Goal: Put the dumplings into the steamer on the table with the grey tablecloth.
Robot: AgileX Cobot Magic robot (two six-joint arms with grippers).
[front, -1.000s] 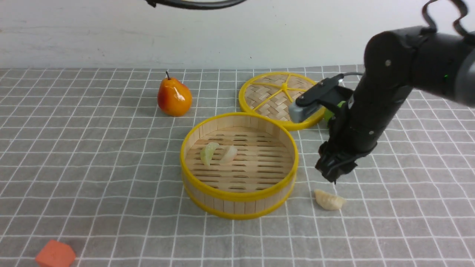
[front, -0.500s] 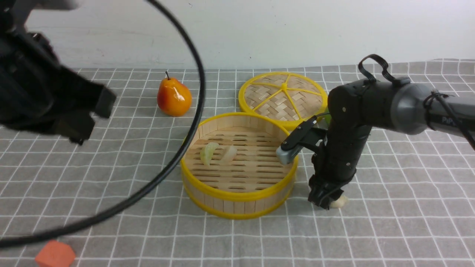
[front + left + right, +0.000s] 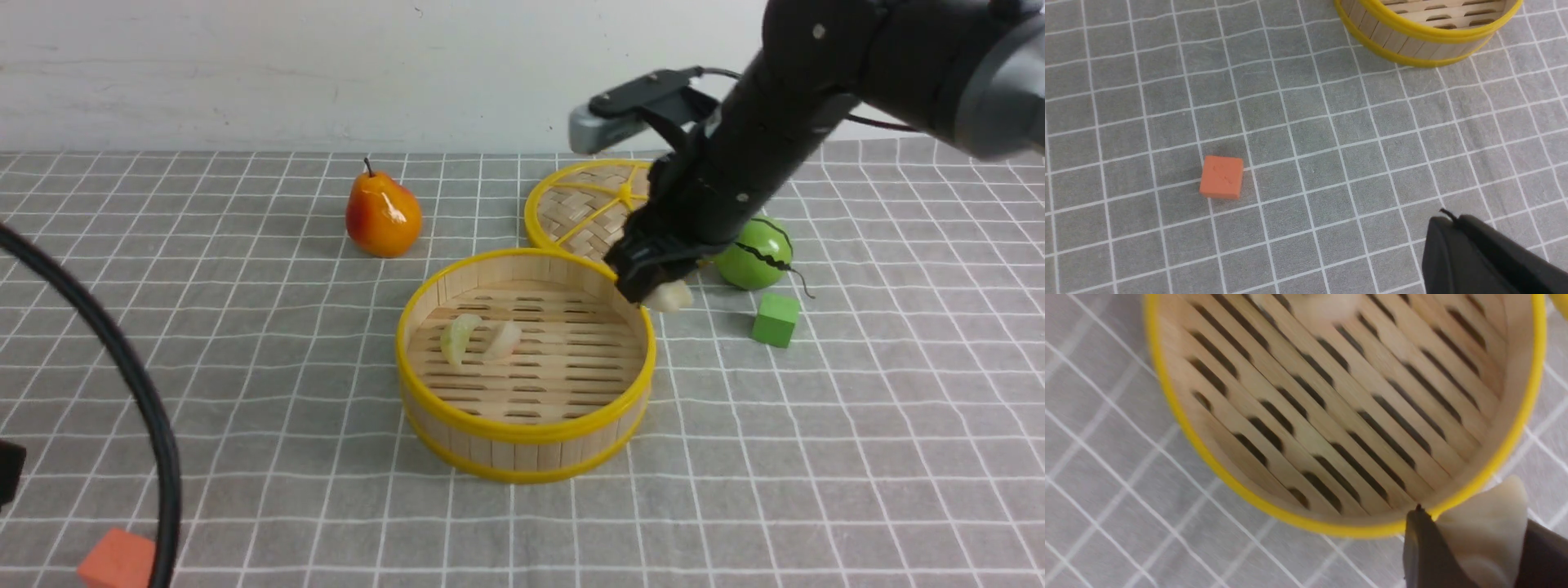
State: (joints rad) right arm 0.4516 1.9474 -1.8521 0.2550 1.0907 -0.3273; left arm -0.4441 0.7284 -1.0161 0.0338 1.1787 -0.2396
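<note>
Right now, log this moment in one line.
right fingers: shut on third dumpling | airborne near steamer rim | inside: green dumpling, white dumpling

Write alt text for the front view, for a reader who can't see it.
The right gripper holds a cream-white pleated dumpling by the far right rim of a round yellow-rimmed bamboo steamer already containing a pale green dumpling and a second cream-white dumpling, on a grey checked tablecloth.

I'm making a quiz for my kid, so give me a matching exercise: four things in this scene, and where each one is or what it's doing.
1 pear
2 pale green dumpling
3 orange block
4 right hand

A inside the steamer
B shut on a cream dumpling
C far side, left of the woven lid
D near edge, far left

Pairs: 1-C, 2-A, 3-D, 4-B
</note>
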